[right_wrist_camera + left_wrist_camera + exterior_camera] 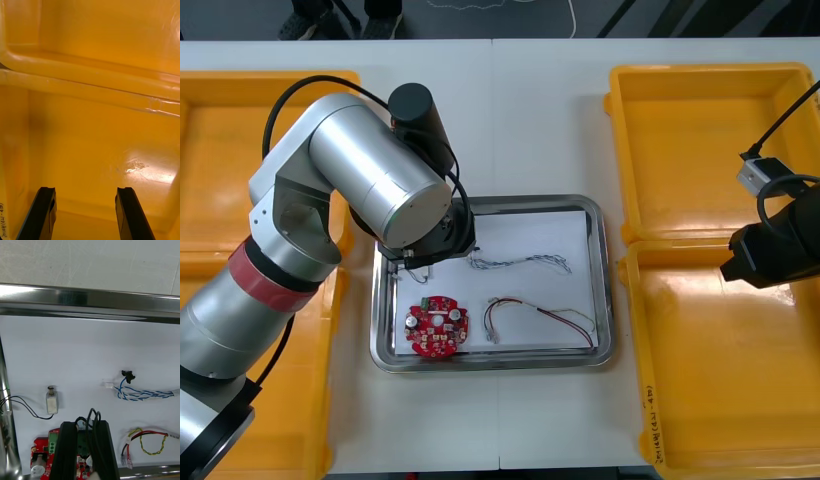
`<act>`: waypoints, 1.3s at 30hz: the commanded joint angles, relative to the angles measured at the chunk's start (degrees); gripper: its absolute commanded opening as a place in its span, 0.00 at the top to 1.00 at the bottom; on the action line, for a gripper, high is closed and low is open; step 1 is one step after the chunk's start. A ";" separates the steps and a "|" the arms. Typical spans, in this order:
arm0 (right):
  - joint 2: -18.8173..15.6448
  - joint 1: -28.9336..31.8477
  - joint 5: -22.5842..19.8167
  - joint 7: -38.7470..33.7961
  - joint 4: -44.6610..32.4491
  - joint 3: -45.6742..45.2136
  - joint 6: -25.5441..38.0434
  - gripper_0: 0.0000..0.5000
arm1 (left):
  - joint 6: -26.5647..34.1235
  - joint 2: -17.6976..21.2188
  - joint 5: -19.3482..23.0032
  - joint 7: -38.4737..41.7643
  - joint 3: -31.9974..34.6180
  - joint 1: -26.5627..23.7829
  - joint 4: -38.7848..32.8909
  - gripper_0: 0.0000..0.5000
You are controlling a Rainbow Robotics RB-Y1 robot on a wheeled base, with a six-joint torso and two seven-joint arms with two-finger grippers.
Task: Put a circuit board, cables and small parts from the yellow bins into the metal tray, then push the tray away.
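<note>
My left gripper [85, 450] hangs low over the metal tray [604, 300], white inside, and is shut on a looped black cable [91, 419]. Just ahead of its fingers a small metal part [52, 401] with thin black wires lies on the white floor. A round red circuit board [437, 327] sits in the tray's near left corner, partly under the left fingers [67, 453]. A twisted blue and white cable [520, 262] and a red and yellow cable [540, 318] lie to its right. My right gripper [85, 213] stands open over a bare yellow bin [93, 142].
Yellow bins [710, 150] flank the tray, two on each side; the right ones look bare. The bulky left arm [375, 175] covers the tray's far left corner. The right arm [770, 250] hovers at the right edge over the bins' shared rim.
</note>
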 commanded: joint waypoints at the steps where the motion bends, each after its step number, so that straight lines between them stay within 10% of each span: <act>1: -1.50 2.93 1.79 -6.14 -2.12 -1.96 0.22 0.08 | -2.38 -2.33 -1.30 -2.89 -0.55 -0.12 2.50 1.00; 34: -1.50 8.47 4.60 -12.82 -2.03 -2.23 -5.28 0.08 | -4.93 -2.60 -1.48 -7.46 -1.78 0.84 8.04 1.00; 37: -1.50 8.47 4.43 -12.82 -2.03 -2.23 -5.28 0.08 | -4.93 -2.60 -1.39 -7.46 -1.78 0.84 7.95 0.87; 39: -1.50 8.47 4.34 -12.82 -2.12 -2.23 -5.28 0.08 | -4.93 -2.60 -1.39 -7.28 -1.87 0.84 7.95 0.44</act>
